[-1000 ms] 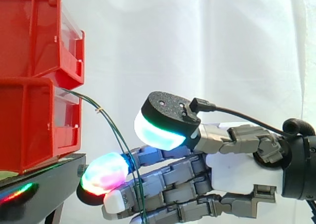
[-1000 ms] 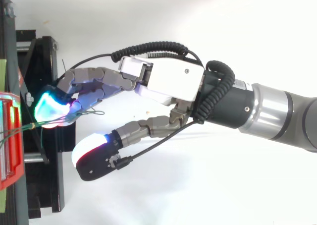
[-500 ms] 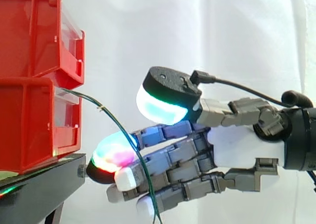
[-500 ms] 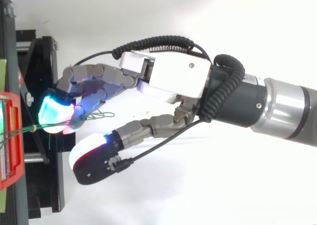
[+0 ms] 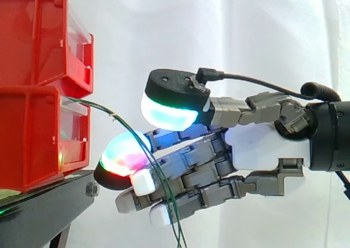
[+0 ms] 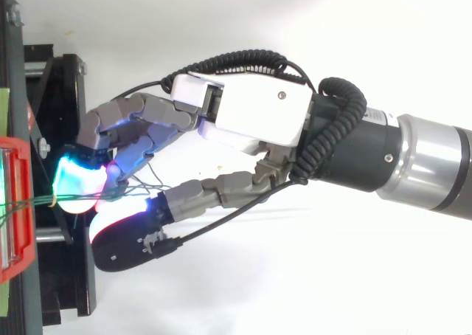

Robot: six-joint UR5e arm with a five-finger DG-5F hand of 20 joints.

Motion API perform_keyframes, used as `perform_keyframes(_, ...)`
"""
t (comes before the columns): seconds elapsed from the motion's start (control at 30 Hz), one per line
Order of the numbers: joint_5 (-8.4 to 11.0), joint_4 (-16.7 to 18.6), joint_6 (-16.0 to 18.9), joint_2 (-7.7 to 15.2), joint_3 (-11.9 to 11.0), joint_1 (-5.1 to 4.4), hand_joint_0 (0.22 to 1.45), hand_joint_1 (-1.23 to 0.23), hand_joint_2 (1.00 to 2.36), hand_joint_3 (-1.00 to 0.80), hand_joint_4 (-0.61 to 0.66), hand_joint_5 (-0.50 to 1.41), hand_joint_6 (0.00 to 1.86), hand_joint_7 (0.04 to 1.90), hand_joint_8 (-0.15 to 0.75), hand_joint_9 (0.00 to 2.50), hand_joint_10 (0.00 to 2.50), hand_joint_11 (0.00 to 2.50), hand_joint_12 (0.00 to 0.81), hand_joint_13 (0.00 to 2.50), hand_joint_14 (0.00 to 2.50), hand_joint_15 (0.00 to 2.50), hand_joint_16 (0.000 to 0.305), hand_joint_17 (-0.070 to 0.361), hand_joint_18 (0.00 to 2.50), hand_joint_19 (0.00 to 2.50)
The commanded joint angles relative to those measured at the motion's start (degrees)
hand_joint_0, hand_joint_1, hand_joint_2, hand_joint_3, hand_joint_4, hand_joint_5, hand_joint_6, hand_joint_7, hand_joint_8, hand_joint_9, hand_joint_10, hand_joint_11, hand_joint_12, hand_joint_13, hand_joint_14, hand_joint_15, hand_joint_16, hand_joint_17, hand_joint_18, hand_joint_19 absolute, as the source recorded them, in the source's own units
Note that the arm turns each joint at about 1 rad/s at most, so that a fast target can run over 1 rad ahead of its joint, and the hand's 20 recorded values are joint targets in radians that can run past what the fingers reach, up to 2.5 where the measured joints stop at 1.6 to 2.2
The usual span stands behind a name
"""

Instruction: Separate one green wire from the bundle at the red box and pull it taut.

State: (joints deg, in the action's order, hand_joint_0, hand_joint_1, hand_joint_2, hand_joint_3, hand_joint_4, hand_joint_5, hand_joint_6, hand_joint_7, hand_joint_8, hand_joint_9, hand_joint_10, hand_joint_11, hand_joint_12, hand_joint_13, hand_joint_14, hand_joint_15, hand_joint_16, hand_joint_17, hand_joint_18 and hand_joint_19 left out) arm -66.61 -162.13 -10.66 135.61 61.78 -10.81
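The hand (image 5: 262, 149) sits just off the front edge of the black stand (image 5: 49, 204), level with the lower red box (image 5: 33, 144) and in among the green wires (image 5: 159, 185). We cannot tell whether it has closed on any wire or only lies against them. The wires leave the box front, bunched by a small tie (image 5: 112, 116) just outside it. From there they curve down across the hand and run off the bottom of the side view. In the top view they reach the hand from the box front and spread into thin loops there. Our read on progress: the reach is done and the hand is at the bundle. Separation is unclear, since the strands run close together and we cannot tell if one is singled out. Taut is not done, because the wires sag in a curve. Left to do: secure one strand and draw it away from the box. For room, the stand's front edge is near below the hand, and the upper red bin (image 5: 38, 40) juts out above the lower box. Away from the box, along the arm (image 6: 428, 173) and before the white curtain (image 5: 246, 40), it looks open for a pull.
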Motion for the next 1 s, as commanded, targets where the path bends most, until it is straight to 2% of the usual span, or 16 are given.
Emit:
perform_keyframes(0.0,-0.01,-0.02,0.02,0.01,-0.44,0.00,0.61,-0.73,1.01,-0.35,0.17,-0.17,0.81,0.86,0.263,0.79,0.02,0.46,0.336,0.52,0.01,0.23,0.047,0.105,0.53,0.42)
perform_keyframes(0.1,-0.01,-0.90,0.02,0.01,-1.05,0.00,0.59,-0.72,1.01,-0.38,0.17,-0.16,0.84,0.86,0.263,0.81,0.02,0.47,0.338,0.52,0.01,0.23,0.047,0.105,0.53,0.42)
perform_keyframes(0.2,-0.01,-1.69,0.02,0.01,-1.67,0.00,0.58,-0.62,1.01,-0.41,0.17,-0.15,0.85,0.89,0.269,0.84,0.02,0.48,0.338,0.52,0.01,0.24,0.047,0.106,0.53,0.42)
perform_keyframes(0.33,-0.01,-2.57,0.11,0.01,-2.19,0.09,0.58,-0.56,1.01,-0.34,0.17,-0.15,0.87,0.91,0.274,0.87,0.02,0.50,0.338,0.52,0.01,0.26,0.047,0.106,0.51,0.44)
perform_keyframes(0.53,0.08,-4.33,1.43,0.01,-2.37,0.09,0.59,-0.69,1.02,-0.26,0.17,-0.16,0.90,0.90,0.277,0.86,0.02,0.54,0.343,0.53,0.01,0.27,0.048,0.107,0.51,0.45)
perform_keyframes(0.7,0.08,-4.33,1.52,0.01,-2.37,0.17,0.60,-0.77,1.01,-0.36,0.18,-0.16,0.91,0.87,0.275,0.86,0.02,0.56,0.343,0.54,0.01,0.28,0.048,0.108,0.52,0.44)
perform_keyframes(0.87,0.08,-4.42,1.52,-0.08,-2.37,0.09,0.61,-0.80,1.01,-0.40,0.15,-0.16,0.91,0.89,0.271,0.88,0.02,0.57,0.339,0.56,0.01,0.28,0.048,0.107,0.55,0.44)
perform_keyframes(0.97,0.08,-4.42,1.52,0.01,-2.37,0.09,0.62,-0.78,1.01,-0.33,0.10,-0.16,0.92,0.95,0.272,0.89,0.02,0.58,0.338,0.57,0.01,0.29,0.047,0.107,0.56,0.44)
